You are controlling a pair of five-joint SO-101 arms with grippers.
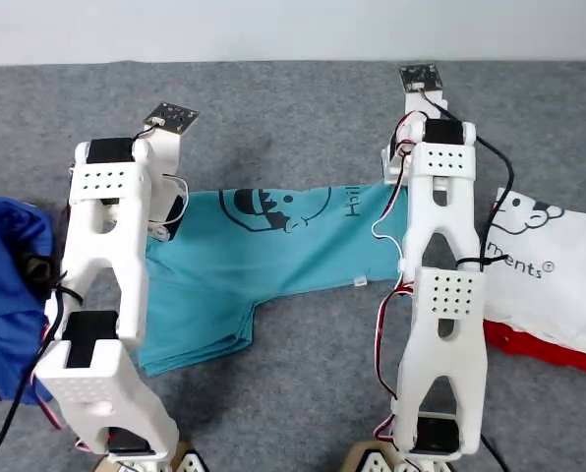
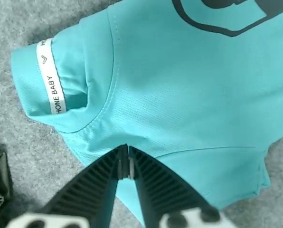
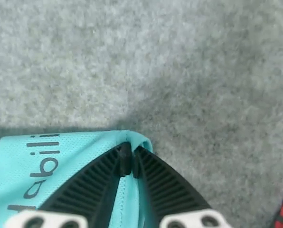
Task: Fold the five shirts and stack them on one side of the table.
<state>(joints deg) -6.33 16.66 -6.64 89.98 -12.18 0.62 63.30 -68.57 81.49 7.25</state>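
Note:
A teal shirt (image 1: pixel 273 251) with a dark print lies partly folded across the middle of the grey table. In the left wrist view my left gripper (image 2: pixel 125 159) is shut, its tips hovering above the teal shirt (image 2: pixel 179 104) just below the collar with its white label (image 2: pixel 51 76). My right gripper (image 3: pixel 128 156) is shut on the opposite edge of the teal shirt (image 3: pixel 46 180), whose corner curls around the fingertips. From above, the left arm (image 1: pixel 106 256) stands over the shirt's left end and the right arm (image 1: pixel 440 256) over its right end.
A crumpled blue shirt (image 1: pixel 3 285) lies at the left edge of the table. At the right, a white printed shirt (image 1: pixel 549 265) lies on a red one (image 1: pixel 544 349). Bare grey felt (image 1: pixel 303 118) lies behind the teal shirt.

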